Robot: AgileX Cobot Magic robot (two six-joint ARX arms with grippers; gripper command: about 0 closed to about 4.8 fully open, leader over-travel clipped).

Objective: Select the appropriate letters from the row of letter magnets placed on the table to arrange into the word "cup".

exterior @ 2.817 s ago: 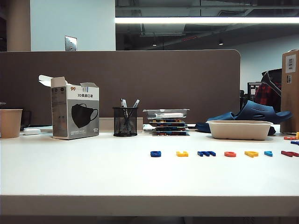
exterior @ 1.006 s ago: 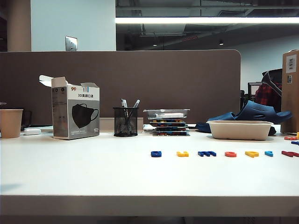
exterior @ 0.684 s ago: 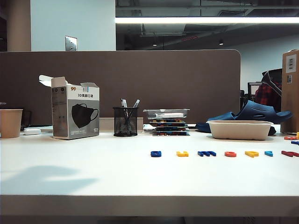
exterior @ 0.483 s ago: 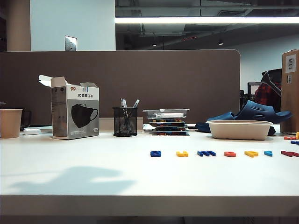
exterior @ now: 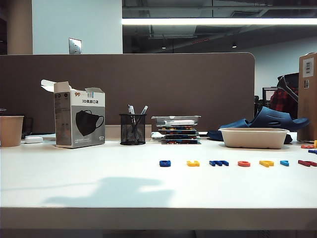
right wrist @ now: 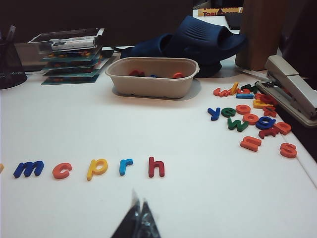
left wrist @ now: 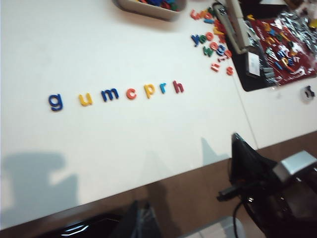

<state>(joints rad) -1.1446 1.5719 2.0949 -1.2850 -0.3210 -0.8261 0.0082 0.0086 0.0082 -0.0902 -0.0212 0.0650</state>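
Lying row: the row of small flat plastic letter magnets point(left wrist: 116, 92) reads g, u, m, c, p, r, h on the plain white table point(exterior: 99, 173); its long axis runs side to side across the exterior view, right of the middle, well apart from the front edge.
Letter c: the red-orange rounded plastic "c" point(left wrist: 131, 92) lies flat, fourth in the row, its opening towards the "p" next to it.
Letter u: the yellow plastic "u" point(left wrist: 85, 98) lies second, between the blue "g" point(left wrist: 56, 101) and the dark blue "m" point(left wrist: 110, 94).
Letter p: the yellow plastic "p" point(right wrist: 97, 168) lies just beside the "c", its stem pointing to the table's front edge.
Others: light blue "r" point(right wrist: 125, 166) and dark red "h" point(right wrist: 156, 167) close the row.
Left gripper: dark fingertips seen at the bottom edge of the left wrist view; its camera looks down on the row from high up.
Right gripper point(right wrist: 138, 220): low over the table near the front edge, in front of the row, dark fingertips pressed together, holding nothing.
Behind the row: a beige oval bowl point(right wrist: 151, 77) with a few letters in it; a loose heap of coloured letters point(right wrist: 252, 119) off to the side by a grey stapler point(right wrist: 292, 90).
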